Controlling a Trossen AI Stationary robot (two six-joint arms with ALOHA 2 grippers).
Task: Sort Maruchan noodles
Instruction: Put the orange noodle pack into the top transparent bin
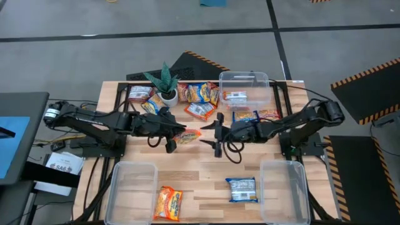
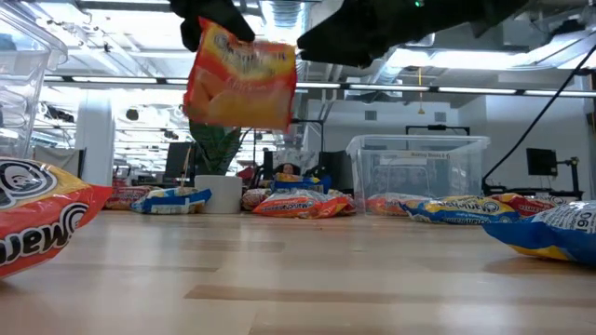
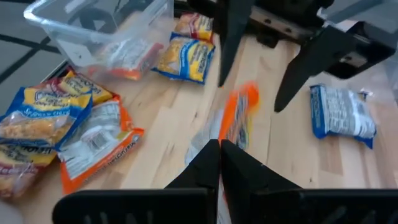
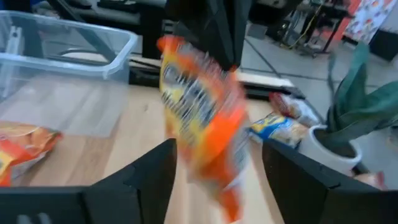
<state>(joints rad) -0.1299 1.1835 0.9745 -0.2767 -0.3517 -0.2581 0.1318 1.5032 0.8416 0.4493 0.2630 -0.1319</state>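
Observation:
An orange-yellow noodle packet [image 1: 189, 135] hangs above the table's middle, with my left gripper [image 1: 174, 136] shut on it. Seen from the low view, the packet [image 2: 244, 82] dangles well above the wood. My right gripper [image 1: 211, 134] faces it from the table's right and is open. In the right wrist view its fingers [image 4: 146, 177] stand apart on either side of the packet [image 4: 205, 118], with a gap on each side. More packets [image 1: 199, 94] lie flat along the far side. One orange packet [image 1: 167, 203] and one blue packet [image 1: 242, 189] lie near the front. My left gripper pinches the orange packet's upper end [image 2: 212, 35] between its two shut fingers [image 3: 214, 163], coming from the table's left and slanting a little downward. The packet hangs below the fingers, clear of the table, with its flat face toward the near edge.
A clear bin [image 1: 245, 87] with a packet inside stands at the far right. Two clear bins sit at the near left [image 1: 131, 187] and near right [image 1: 284, 190]. A green spiky plant [image 1: 164, 82] in a white pot stands at the far side, behind my left gripper.

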